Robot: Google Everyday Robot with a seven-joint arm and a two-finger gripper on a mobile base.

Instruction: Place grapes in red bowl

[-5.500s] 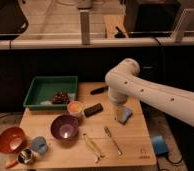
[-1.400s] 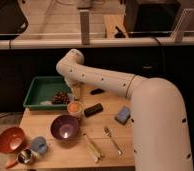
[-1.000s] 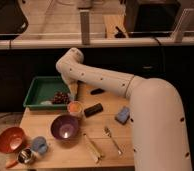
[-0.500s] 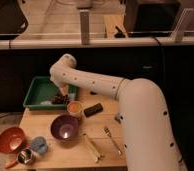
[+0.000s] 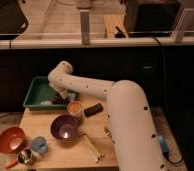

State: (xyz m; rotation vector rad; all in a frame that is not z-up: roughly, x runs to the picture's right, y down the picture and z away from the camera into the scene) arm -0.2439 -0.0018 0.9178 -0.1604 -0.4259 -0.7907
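Dark grapes [image 5: 56, 101] lie in the green tray [image 5: 36, 95] with the gripper [image 5: 61, 95] right over them; we cannot tell whether it holds them. We see the red bowl [image 5: 10, 140] well apart.

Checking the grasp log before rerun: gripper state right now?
Gripper: down in the green tray at the grapes; open, closed or holding cannot be told.
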